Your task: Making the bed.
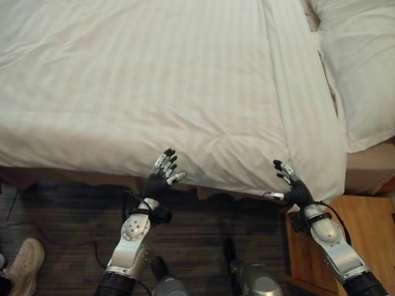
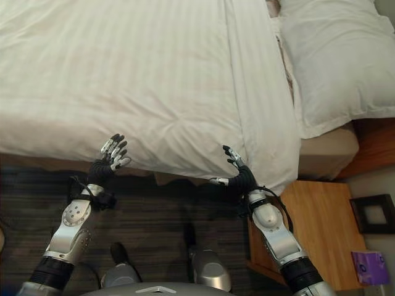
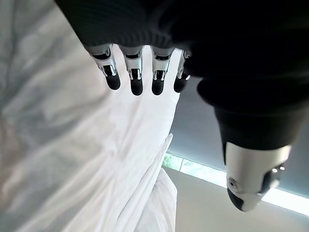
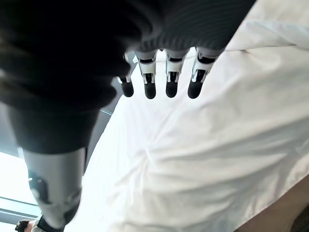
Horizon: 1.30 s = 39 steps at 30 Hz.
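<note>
A white, faintly striped quilt (image 1: 154,80) lies spread across the bed (image 2: 327,154), covering it out to the near edge, where its hem hangs a little over the side above the dark wooden floor (image 1: 74,209). The cloth is mostly flat, with shallow creases gathering toward the near edge and a long fold running up the bed near the head end. At that head end a plump white pillow (image 2: 336,61) lies just beyond the quilt's folded border, and a strip of bare beige mattress shows below it at the bed's near corner.

Both arms reach up toward the near edge of the bed. The left hand (image 1: 162,174) is at the hem about midway along the edge, its fingers (image 3: 136,77) straight and released, grasping nothing, tips close to the cloth. The right hand (image 2: 237,172) is near the quilt's corner by the head end, fingers (image 4: 169,79) likewise spread and released, thumb apart, just beside the hanging hem.

A light wooden bedside cabinet (image 2: 321,228) stands by the bed's near corner, with a small purple box (image 2: 370,266) on top of it. A person's pale shoe (image 1: 23,262) rests on the floor at the far left.
</note>
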Motion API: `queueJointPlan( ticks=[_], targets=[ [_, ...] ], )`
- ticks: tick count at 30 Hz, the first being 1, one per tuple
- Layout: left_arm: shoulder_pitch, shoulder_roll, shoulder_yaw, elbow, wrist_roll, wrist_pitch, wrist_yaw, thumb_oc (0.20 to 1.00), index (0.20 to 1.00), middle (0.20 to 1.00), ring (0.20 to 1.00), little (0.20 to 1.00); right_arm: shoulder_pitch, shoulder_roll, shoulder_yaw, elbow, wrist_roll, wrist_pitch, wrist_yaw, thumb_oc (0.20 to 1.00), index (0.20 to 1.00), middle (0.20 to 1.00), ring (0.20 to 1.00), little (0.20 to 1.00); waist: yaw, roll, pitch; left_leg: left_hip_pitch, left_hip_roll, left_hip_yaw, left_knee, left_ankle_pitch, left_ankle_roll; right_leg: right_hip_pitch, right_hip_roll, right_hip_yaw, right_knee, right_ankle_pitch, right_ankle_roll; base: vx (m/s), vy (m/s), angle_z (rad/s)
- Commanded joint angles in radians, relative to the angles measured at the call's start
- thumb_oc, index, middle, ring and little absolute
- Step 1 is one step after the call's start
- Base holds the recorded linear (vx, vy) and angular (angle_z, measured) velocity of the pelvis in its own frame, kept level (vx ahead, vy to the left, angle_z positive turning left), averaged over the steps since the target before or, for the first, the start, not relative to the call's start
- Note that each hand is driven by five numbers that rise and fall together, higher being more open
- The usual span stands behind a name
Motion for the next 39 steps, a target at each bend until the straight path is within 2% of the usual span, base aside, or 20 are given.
queueJointPlan(
  ticks=[1, 2, 3, 4, 5, 6, 8, 11, 12, 18, 20, 23, 26, 27, 28, 29, 30, 31, 35, 39],
  targets=[
    [-0.027, 0.080, 0.041, -0.053, 0.085, -0.056, 0.035, 1.000, 1.000, 1.000, 1.000, 1.000, -0.067, -0.006, -0.025, -0.054, -0.020, -0.053, -0.033, 1.000, 1.000, 1.000, 1.000, 1.000, 0.031, -0.021, 0.009, -0.117, -0.037, -0.028, 0.043, 0.041, -0.026, 0.066, -0.055, -0.021, 0.055, -0.145, 0.053, -0.16, -0.028, 0.57],
    [-0.027, 0.080, 0.041, -0.053, 0.085, -0.056, 0.035, 1.000, 1.000, 1.000, 1.000, 1.000, -0.067, -0.006, -0.025, -0.054, -0.020, -0.053, -0.033, 1.000, 1.000, 1.000, 1.000, 1.000, 0.030, -0.021, 0.008, -0.119, -0.036, -0.029, 0.044, 0.040, -0.026, 0.065, -0.054, -0.022, 0.055, -0.144, 0.053, -0.30, 0.019, 0.40],
    [-0.053, 0.073, 0.034, -0.051, 0.108, -0.066, 0.064, 1.000, 1.000, 1.000, 1.000, 1.000, -0.081, -0.029, -0.037, -0.047, -0.022, -0.052, -0.050, 1.000, 1.000, 1.000, 1.000, 1.000, 0.015, -0.019, 0.025, -0.117, -0.002, 0.047, 0.086, 0.020, -0.031, 0.034, -0.082, -0.060, 0.063, -0.126, 0.055, -0.21, 0.026, 0.43],
    [-0.055, 0.070, 0.033, -0.051, 0.109, -0.066, 0.065, 1.000, 1.000, 1.000, 1.000, 1.000, -0.083, -0.031, -0.036, -0.046, -0.022, -0.053, -0.051, 1.000, 1.000, 1.000, 1.000, 1.000, 0.013, -0.016, 0.025, -0.123, 0.001, 0.044, 0.098, 0.011, -0.032, 0.034, -0.082, -0.061, 0.064, -0.128, 0.056, -0.33, 0.027, 0.62],
    [-0.049, 0.069, 0.035, -0.059, 0.099, -0.068, 0.066, 1.000, 1.000, 1.000, 1.000, 1.000, -0.080, -0.048, -0.047, -0.050, -0.015, -0.054, -0.054, 1.000, 1.000, 1.000, 1.000, 1.000, -0.013, -0.023, 0.028, -0.090, 0.025, 0.108, 0.182, -0.051, -0.031, 0.001, -0.117, -0.099, 0.082, -0.098, 0.063, -0.15, 0.008, 0.80],
    [-0.048, 0.067, 0.040, -0.065, 0.094, -0.071, 0.067, 1.000, 1.000, 1.000, 1.000, 1.000, -0.074, -0.058, -0.060, -0.053, -0.011, -0.052, -0.052, 1.000, 1.000, 1.000, 1.000, 1.000, -0.029, -0.024, 0.026, -0.078, 0.041, 0.112, 0.266, -0.109, -0.038, -0.002, -0.140, -0.119, 0.086, -0.088, 0.065, -0.18, 0.014, 0.81],
    [-0.048, 0.060, 0.034, -0.063, 0.094, -0.072, 0.068, 1.000, 1.000, 1.000, 1.000, 1.000, -0.053, -0.068, -0.082, -0.055, -0.006, -0.051, -0.049, 1.000, 1.000, 1.000, 1.000, 1.000, -0.053, -0.016, 0.009, -0.048, 0.067, 0.118, 0.338, -0.167, -0.044, -0.012, -0.170, -0.167, 0.087, -0.080, 0.064, -0.06, 0.036, 0.84],
    [-0.046, 0.053, 0.033, -0.061, 0.087, -0.071, 0.070, 1.000, 1.000, 1.000, 1.000, 1.000, -0.040, -0.075, -0.092, -0.054, -0.004, -0.052, -0.048, 1.000, 1.000, 1.000, 1.000, 1.000, -0.071, -0.004, -0.003, -0.028, 0.087, 0.121, 0.371, -0.176, -0.052, -0.010, -0.180, -0.201, 0.083, -0.080, 0.061, 0.01, 0.056, 1.00],
    [-0.029, 0.047, 0.036, -0.057, 0.084, -0.062, 0.072, 1.000, 1.000, 1.000, 1.000, 1.000, -0.021, -0.071, -0.115, -0.054, -0.005, -0.044, -0.049, 1.000, 1.000, 1.000, 1.000, 1.000, -0.090, 0.016, -0.022, 0.018, 0.052, 0.110, 0.319, -0.194, -0.053, -0.016, -0.196, -0.234, 0.085, -0.064, 0.071, 0.04, 0.159, 0.76],
    [-0.055, 0.058, 0.025, -0.027, 0.088, -0.054, 0.065, 1.000, 1.000, 1.000, 1.000, 1.000, -0.020, -0.047, -0.138, 0.015, -0.005, -0.024, -0.061, 1.000, 1.000, 1.000, 1.000, 1.000, -0.115, 0.013, -0.036, 0.047, -0.009, 0.143, 0.172, -0.159, -0.041, -0.057, -0.231, -0.249, 0.096, 0.007, 0.105, -0.06, 0.162, 0.62],
    [-0.083, 0.091, 0.031, 0.011, 0.092, -0.042, 0.068, 1.000, 1.000, 1.000, 1.000, 1.000, -0.022, -0.011, -0.140, 0.048, -0.014, -0.007, -0.063, 1.000, 1.000, 1.000, 1.000, 1.000, -0.114, -0.027, -0.046, 0.079, -0.058, 0.156, 0.057, -0.139, -0.019, -0.098, -0.251, -0.247, 0.123, 0.053, 0.146, -0.15, 0.165, 0.03],
    [-0.099, 0.113, 0.025, 0.014, 0.086, -0.038, 0.073, 1.000, 1.000, 1.000, 1.000, 1.000, -0.041, 0.000, -0.121, 0.031, -0.019, -0.009, -0.067, 1.000, 1.000, 1.000, 1.000, 1.000, -0.107, -0.049, -0.018, 0.078, -0.080, 0.150, 0.038, -0.137, 0.002, -0.129, -0.248, -0.217, 0.194, 0.074, 0.172, -0.14, 0.069, 0.07],
    [-0.126, 0.117, -0.004, 0.013, 0.095, -0.034, 0.078, 1.000, 1.000, 1.000, 1.000, 1.000, -0.058, 0.010, -0.105, 0.036, -0.023, -0.006, -0.071, 1.000, 1.000, 1.000, 1.000, 1.000, -0.104, -0.042, 0.018, 0.036, -0.082, 0.123, 0.061, -0.130, 0.032, -0.147, -0.184, -0.124, 0.356, 0.001, 0.178, -0.22, 0.159, 0.07],
    [-0.108, 0.112, -0.011, 0.005, 0.102, -0.033, 0.076, 1.000, 1.000, 1.000, 1.000, 1.000, -0.043, 0.014, -0.102, 0.024, -0.020, -0.012, -0.068, 1.000, 1.000, 1.000, 1.000, 1.000, -0.105, -0.012, 0.025, 0.015, -0.096, 0.088, 0.062, -0.126, 0.058, -0.148, -0.108, -0.036, 0.470, -0.052, 0.162, -0.16, 0.252, 0.34],
    [-0.093, 0.107, -0.008, 0.001, 0.107, -0.033, 0.073, 1.000, 1.000, 1.000, 1.000, 1.000, -0.034, 0.014, -0.105, 0.020, -0.013, -0.017, -0.068, 1.000, 1.000, 1.000, 1.000, 1.000, -0.101, -0.003, 0.025, 0.006, -0.107, 0.068, 0.067, -0.126, 0.065, -0.147, -0.086, -0.006, 0.493, -0.073, 0.151, -0.10, 0.191, 0.44],
    [-0.092, 0.107, -0.007, 0.000, 0.107, -0.033, 0.073, 1.000, 1.000, 1.000, 1.000, 1.000, -0.034, 0.013, -0.105, 0.020, -0.013, -0.017, -0.067, 1.000, 1.000, 1.000, 1.000, 1.000, -0.099, 0.000, 0.022, 0.000, -0.102, 0.069, 0.067, -0.121, 0.063, -0.151, -0.080, -0.006, 0.486, -0.065, 0.148, -0.04, 0.117, 0.56],
    [-0.083, 0.095, -0.009, 0.003, 0.117, -0.039, 0.068, 1.000, 1.000, 1.000, 1.000, 1.000, -0.021, 0.014, -0.103, 0.014, -0.012, -0.023, -0.070, 1.000, 1.000, 1.000, 1.000, 1.000, -0.086, 0.001, 0.020, -0.004, -0.136, 0.029, 0.063, -0.122, 0.064, -0.096, -0.091, -0.001, 0.395, -0.181, 0.095, -0.08, 0.065, 0.75],
    [-0.080, 0.096, -0.009, 0.006, 0.123, -0.037, 0.065, 1.000, 1.000, 1.000, 1.000, 1.000, -0.024, 0.017, -0.099, 0.015, -0.008, -0.026, -0.071, 1.000, 1.000, 1.000, 1.000, 1.000, -0.079, 0.003, 0.014, -0.012, -0.140, 0.030, 0.055, -0.110, 0.062, -0.088, -0.084, -0.010, 0.350, -0.174, 0.078, -0.12, 0.017, 0.69],
    [-0.091, 0.096, -0.001, 0.002, 0.130, -0.038, 0.064, 1.000, 1.000, 1.000, 1.000, 1.000, -0.040, 0.021, -0.082, 0.014, -0.012, -0.030, -0.084, 1.000, 1.000, 1.000, 1.000, 1.000, -0.061, 0.002, -0.014, -0.037, -0.136, 0.050, 0.020, -0.077, 0.042, -0.030, -0.081, -0.020, 0.159, -0.151, 0.076, -0.14, -0.079, 0.41],
    [-0.095, 0.093, 0.007, -0.005, 0.128, -0.040, 0.070, 1.000, 1.000, 1.000, 1.000, 1.000, -0.060, 0.023, -0.067, 0.010, -0.008, -0.035, -0.086, 1.000, 1.000, 1.000, 1.000, 1.000, -0.043, 0.009, -0.021, -0.061, -0.118, 0.047, 0.005, -0.045, 0.029, -0.012, -0.083, -0.025, 0.097, -0.136, 0.072, -0.14, -0.058, -0.26]
  ],
)
